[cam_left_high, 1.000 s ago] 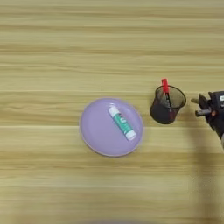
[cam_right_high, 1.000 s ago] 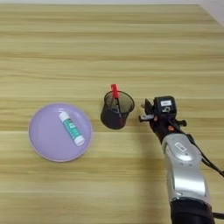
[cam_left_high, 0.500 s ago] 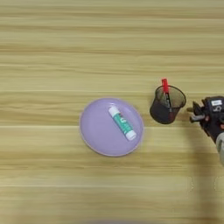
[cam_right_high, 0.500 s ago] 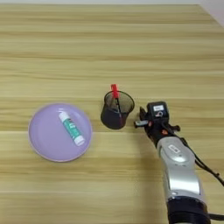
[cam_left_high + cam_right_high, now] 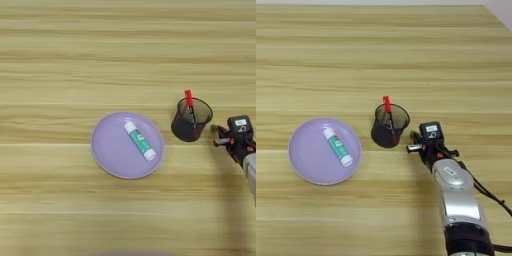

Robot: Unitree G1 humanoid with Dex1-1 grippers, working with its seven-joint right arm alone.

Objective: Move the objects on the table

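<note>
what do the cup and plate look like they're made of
Cup: black wire mesh, probably metal; the table grain shows through its wall. Plate: smooth, matte lilac, with an even colour and soft rim, likely plastic, though glazed ceramic can't be ruled out.

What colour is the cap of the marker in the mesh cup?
Red; the marker in the pen cup shows best in the right eye view.

The desk [image 5: 316, 60] is light brown wood with lengthwise grain lines and darker plank seams. The pen cup [image 5: 390, 127] is black wire mesh and holds a marker [image 5: 388, 108] with a red cap; the plate [image 5: 303, 165] is plain lilac and carries a green-and-white tube [image 5: 338, 146]. The hand [image 5: 415, 142] is black, on a silver forearm [image 5: 458, 200].
</note>
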